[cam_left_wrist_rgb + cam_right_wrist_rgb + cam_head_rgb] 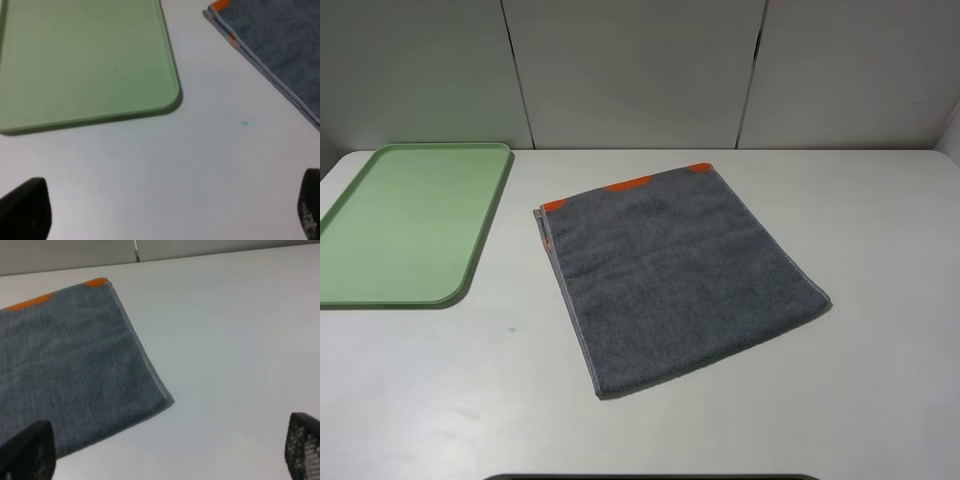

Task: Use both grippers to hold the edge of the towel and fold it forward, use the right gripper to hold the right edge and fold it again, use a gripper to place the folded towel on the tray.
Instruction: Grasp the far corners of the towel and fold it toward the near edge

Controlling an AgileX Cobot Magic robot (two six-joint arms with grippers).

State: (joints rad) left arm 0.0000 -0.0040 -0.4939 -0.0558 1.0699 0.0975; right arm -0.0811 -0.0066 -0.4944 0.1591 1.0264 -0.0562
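The dark grey towel [680, 275] lies flat on the white table, folded once, with orange patches along its far edge [625, 186] and a pale hem down its left side. It also shows in the left wrist view [280, 45] and the right wrist view [70, 365]. The pale green tray [405, 220] sits empty at the far left, and also shows in the left wrist view [85, 60]. Neither arm shows in the high view. My left gripper [165, 210] is open, held high, short of the tray and towel. My right gripper [165, 450] is open, held high, short of the towel's right corner.
The white table [880, 380] carries only the towel and the tray. Grey wall panels [640, 70] stand behind its far edge. A small green speck [511, 329] marks the table left of the towel.
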